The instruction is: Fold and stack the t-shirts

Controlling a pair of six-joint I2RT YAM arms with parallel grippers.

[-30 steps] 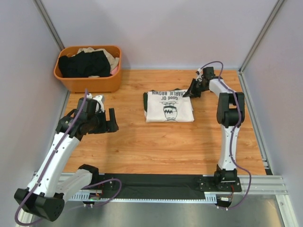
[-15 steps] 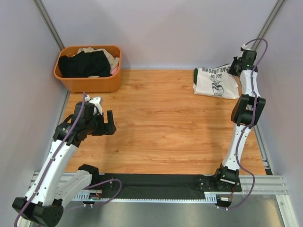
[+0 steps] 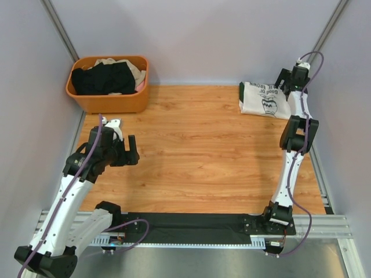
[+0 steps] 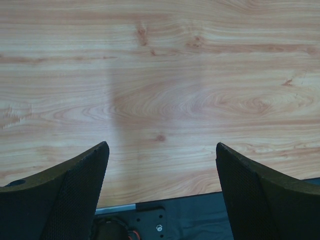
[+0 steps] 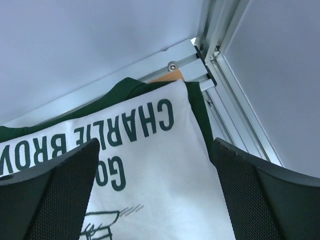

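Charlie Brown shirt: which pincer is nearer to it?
Right. The right pincer is open directly over the edge of the Charlie Brown shirt in the far right corner. The left pincer, also open, hangs over the table on the near left, well away from it.

The top camera looked down from above and behind the arm bases, taking in the whole wooden surface (image 3: 197, 150). The left wrist camera faced bare surface close beyond the left fingers (image 4: 65, 195), which framed its lower corners. The right wrist camera sat very near the white t-shirt (image 5: 150, 165), which lay between and beyond the right fingers (image 5: 45, 195). The top view shared both patches.
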